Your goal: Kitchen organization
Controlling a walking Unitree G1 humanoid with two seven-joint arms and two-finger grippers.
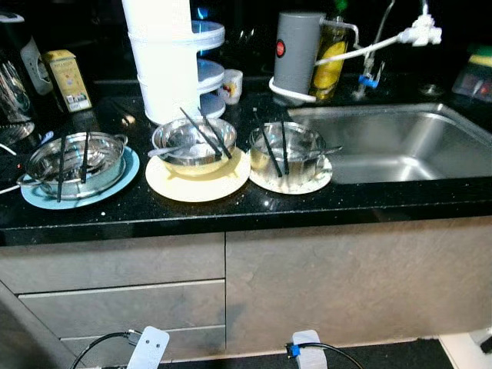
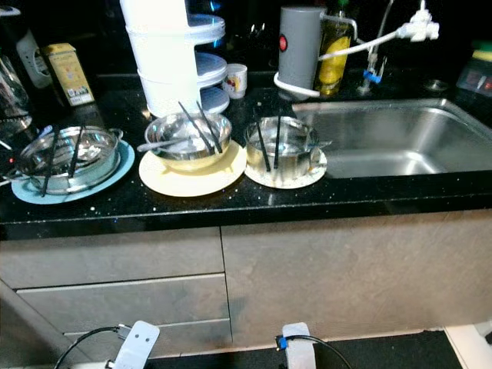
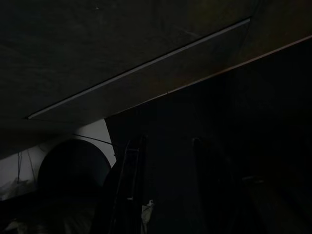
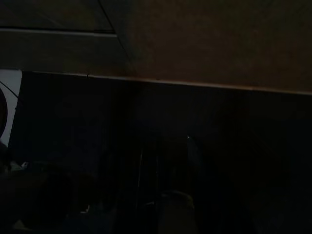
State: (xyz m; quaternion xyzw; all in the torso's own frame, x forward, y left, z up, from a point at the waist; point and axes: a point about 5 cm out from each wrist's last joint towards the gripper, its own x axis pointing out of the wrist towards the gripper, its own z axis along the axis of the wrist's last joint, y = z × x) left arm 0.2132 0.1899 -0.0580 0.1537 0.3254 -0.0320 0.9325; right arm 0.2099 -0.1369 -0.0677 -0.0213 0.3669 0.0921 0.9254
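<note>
Bench: a black bench [image 1: 254, 209] runs across in front of the robot, with a steel sink [image 1: 400, 146] on its right side.
Dishes: three sets stand in a row near the front edge. A steel pot [image 1: 73, 163] is on a blue plate [image 1: 38, 198] at the left. A steel bowl [image 1: 192, 144] is on a yellow plate [image 1: 196, 188] in the middle. A shiny bowl [image 1: 286, 150] is on a white plate [image 1: 307, 183], just beside the sink.
Chopsticks: each dish has two black sticks across it. The left pair [image 1: 61, 169] points almost straight away from the robot. The middle pair [image 1: 204, 132] leans back and to the left. The right pair [image 1: 273, 150] stands steep in the shiny bowl.
Spoon: a spoon [image 1: 165, 151] handle sticks out to the left of the middle bowl.
Left gripper: it hangs low by the drawers [image 1: 115, 307]; its view is too dark, so I cannot tell if it is wide or narrow.
Right gripper: it hangs low too, and I cannot tell its state either.
What could go wrong: I think the loose sticks could roll off and fall if a bowl gets tipped. A bump could also push the plates off the near edge.
</note>
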